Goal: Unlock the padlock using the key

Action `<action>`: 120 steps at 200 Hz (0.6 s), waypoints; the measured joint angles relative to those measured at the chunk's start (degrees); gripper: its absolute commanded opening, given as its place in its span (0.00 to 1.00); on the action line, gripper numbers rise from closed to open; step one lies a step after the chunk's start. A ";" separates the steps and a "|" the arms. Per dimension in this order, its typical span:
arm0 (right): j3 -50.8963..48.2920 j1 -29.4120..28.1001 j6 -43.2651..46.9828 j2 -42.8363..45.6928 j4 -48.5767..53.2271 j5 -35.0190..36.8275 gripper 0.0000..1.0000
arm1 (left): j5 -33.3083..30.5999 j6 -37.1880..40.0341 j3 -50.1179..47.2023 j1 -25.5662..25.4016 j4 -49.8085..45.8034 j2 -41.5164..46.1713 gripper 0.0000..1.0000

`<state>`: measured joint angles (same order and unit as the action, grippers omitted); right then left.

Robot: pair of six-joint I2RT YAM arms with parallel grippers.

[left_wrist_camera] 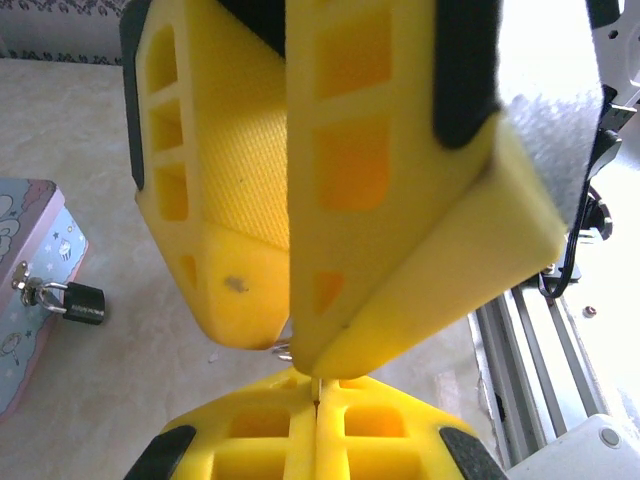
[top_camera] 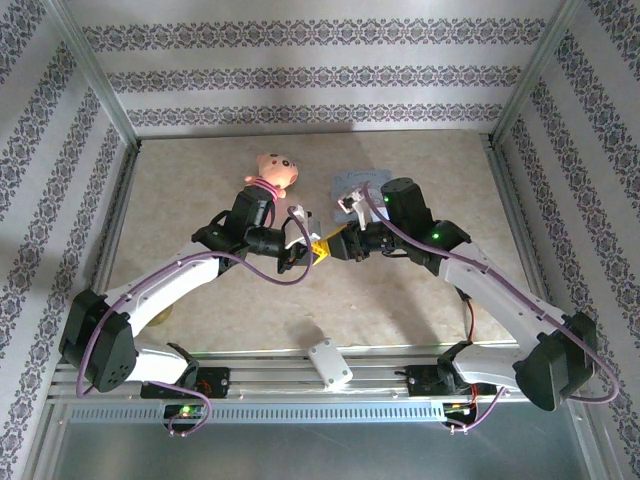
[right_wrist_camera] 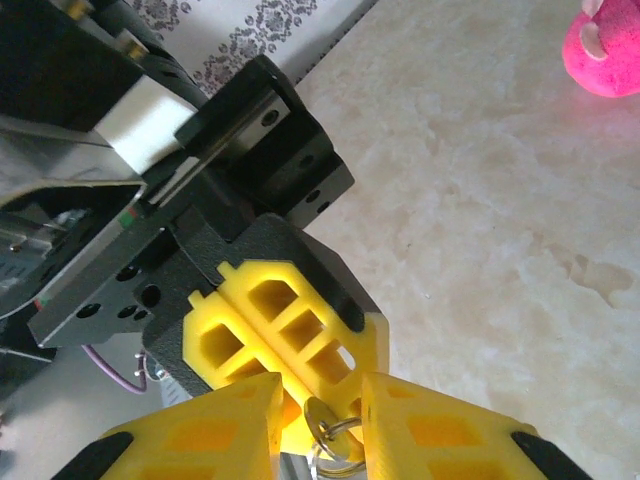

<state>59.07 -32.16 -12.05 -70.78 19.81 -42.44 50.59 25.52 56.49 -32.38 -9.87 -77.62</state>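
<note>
Padlock (left_wrist_camera: 85, 302), tin (left_wrist_camera: 20, 240) (left wrist), metal ring (right_wrist_camera: 333, 424) (right wrist)

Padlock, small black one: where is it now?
Left wrist view, lower left: the small black padlock lies on the beige tabletop, its shackle through the clasp of the light-blue cartoon tin.

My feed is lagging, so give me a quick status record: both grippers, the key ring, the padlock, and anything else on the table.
left gripper: shut, tip to tip with the right gripper above the table
right gripper: slightly open, one finger on each side of the key ring
key ring: at the left gripper's tips; the key itself can't be made out
padlock: shackle through the hasp of the light-blue tin, untouched
other: pink plush toy beside the tin
</note>
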 measured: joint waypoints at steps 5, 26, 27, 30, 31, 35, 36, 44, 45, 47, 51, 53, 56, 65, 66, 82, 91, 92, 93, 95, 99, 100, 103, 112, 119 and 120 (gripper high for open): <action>0.00 0.00 0.07 -0.17 0.15 0.07 0.27 | 0.00 0.00 -0.09 0.02 -0.02 0.11 0.00; 0.00 0.00 0.33 -0.83 0.61 0.37 0.24 | -0.04 -0.02 -0.46 0.26 -0.02 0.31 0.00; 0.00 0.00 0.33 -0.85 0.61 0.37 0.24 | -0.04 -0.02 -0.48 0.26 0.00 0.31 0.00; 0.00 -0.09 0.35 -0.87 0.63 0.39 0.24 | -0.04 -0.02 -0.52 0.26 -0.02 0.31 0.00; 0.00 -0.13 0.35 -0.87 0.63 0.39 0.24 | -0.04 -0.02 -0.52 0.26 -0.02 0.31 0.00; 0.00 -0.26 0.42 -0.90 0.68 0.39 0.23 | -0.04 -0.02 -0.59 0.26 -0.02 0.31 0.00; 0.00 -0.26 0.44 -0.90 0.72 0.42 0.22 | -0.04 -0.02 -0.59 0.26 -0.02 0.31 0.00; 0.00 -0.37 0.52 -0.94 0.81 0.52 0.20 | -0.04 -0.02 -0.61 0.26 -0.02 0.31 0.00; 0.00 -0.35 0.55 -0.94 0.81 0.55 0.20 | -0.04 -0.02 -0.61 0.26 -0.02 0.31 0.00; 0.00 -0.37 0.59 -0.94 0.81 0.55 0.19 | -0.04 -0.02 -0.63 0.26 -0.02 0.31 0.00; 0.00 -0.37 0.59 -0.94 0.81 0.55 0.17 | -0.07 -0.02 -0.63 0.26 -0.02 0.31 0.00; 0.00 -0.37 0.70 -0.94 0.79 0.57 0.16 | -0.09 -0.02 -0.63 0.26 -0.02 0.31 0.00; 0.00 -0.37 0.68 -0.94 0.79 0.57 0.14 | -0.11 -0.02 -0.63 0.26 -0.02 0.31 0.00; 0.00 -0.37 1.09 -0.94 0.74 0.57 0.09 | -0.26 -0.04 -0.66 0.28 -0.07 0.31 0.00; 0.00 -0.37 1.20 -0.94 0.70 0.59 0.09 | -0.33 -0.04 -0.66 0.28 -0.07 0.31 0.00; 0.00 -0.37 1.53 -0.94 0.57 0.83 0.03 | -0.48 -0.26 -0.79 0.55 -0.15 0.31 0.00; 0.00 -0.48 1.75 -0.94 0.44 1.05 0.00 | -0.46 -0.42 -0.87 0.68 -0.13 0.31 0.00; 0.00 -0.48 1.81 -0.94 0.39 1.05 0.00 | -0.48 -0.44 -0.87 0.70 -0.13 0.33 0.01; 0.00 -0.52 1.88 -0.94 0.37 1.05 0.00 | -0.46 -0.46 -0.90 0.72 -0.13 0.33 0.02; 0.00 -0.55 1.79 -0.94 0.37 1.07 0.00 | -0.42 -0.46 -0.92 0.74 -0.13 0.33 0.03; 0.00 -0.61 1.84 -0.94 0.35 1.22 0.00 | -0.44 -0.52 -1.01 0.81 -0.13 0.37 0.07; 0.00 -0.61 1.90 -0.94 0.33 1.25 0.00 | -0.44 -0.55 -1.03 0.83 -0.13 0.39 0.08; 0.00 -0.63 1.92 -0.94 0.31 1.25 0.00 | -0.37 -0.68 -1.11 0.92 -0.11 0.46 0.11; 0.00 -0.74 1.97 -0.94 0.17 1.49 0.00 | -0.17 -1.11 -1.51 1.07 0.00 0.87 0.20; 0.00 -0.72 1.92 -0.94 0.24 2.12 0.00 | 0.02 -1.66 -1.97 1.36 0.31 1.46 0.24; -0.02 -0.72 1.92 -0.94 0.24 2.16 0.00 | 0.04 -1.70 -2.03 1.38 0.35 1.55 0.24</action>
<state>59.05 -32.88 -10.13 -71.72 20.05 -40.27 50.63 23.81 54.46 -31.00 -9.52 -76.07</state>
